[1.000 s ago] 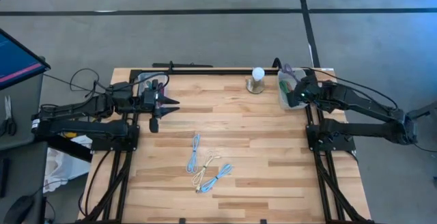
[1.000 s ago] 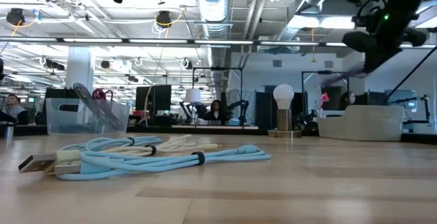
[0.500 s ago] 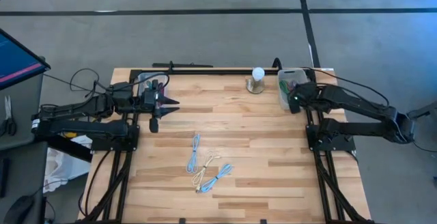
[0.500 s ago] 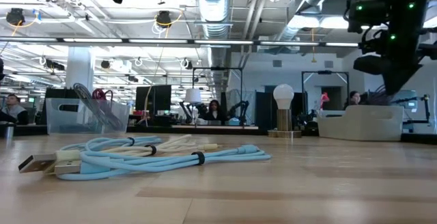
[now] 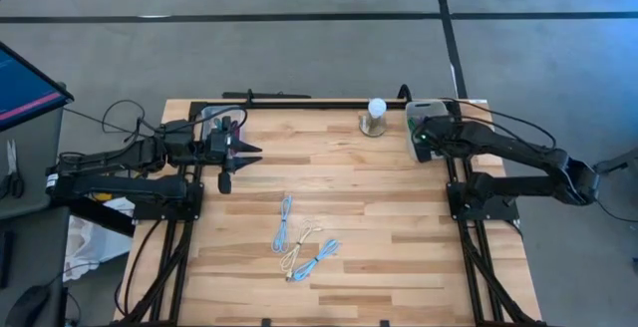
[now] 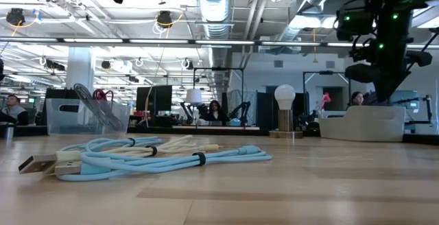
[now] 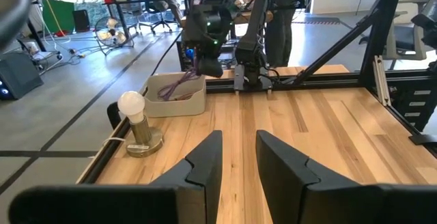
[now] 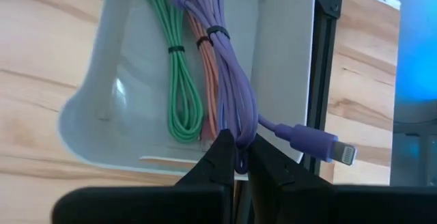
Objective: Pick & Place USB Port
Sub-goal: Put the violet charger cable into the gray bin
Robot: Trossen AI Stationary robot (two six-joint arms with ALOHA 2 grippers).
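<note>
From where I sit the left gripper [image 5: 249, 151] is parked at the left edge of the table [image 5: 399, 227], hanging over the wood with nothing in it; its wrist view shows the two dark fingers [image 7: 205, 162] with a clear gap between them, so the jaws are apart and empty. Ahead and to the left of those jaws, well off across the table, stands the little lamp [image 7: 140, 121] with the round white bulb, and past it the white bin [image 7: 179, 93]. The loose cables [image 5: 299, 239] lie bundled on the wood near the middle of the table, light blue ones plus a pale cream one, well apart from both sets of jaws; in the low view their plugs [image 6: 38, 164] rest flat on the wood. Over on the right, the right gripper [image 8: 237, 157] is just above the bin, jaws pinched together on the purple cable [image 8: 232, 80], which loops down through the fingertips with its plug end [image 8: 321, 145] sticking out to the side. Right beside it in the bin sit a green cable [image 8: 179, 80] and an orange cable [image 8: 207, 87], both untouched.
</note>
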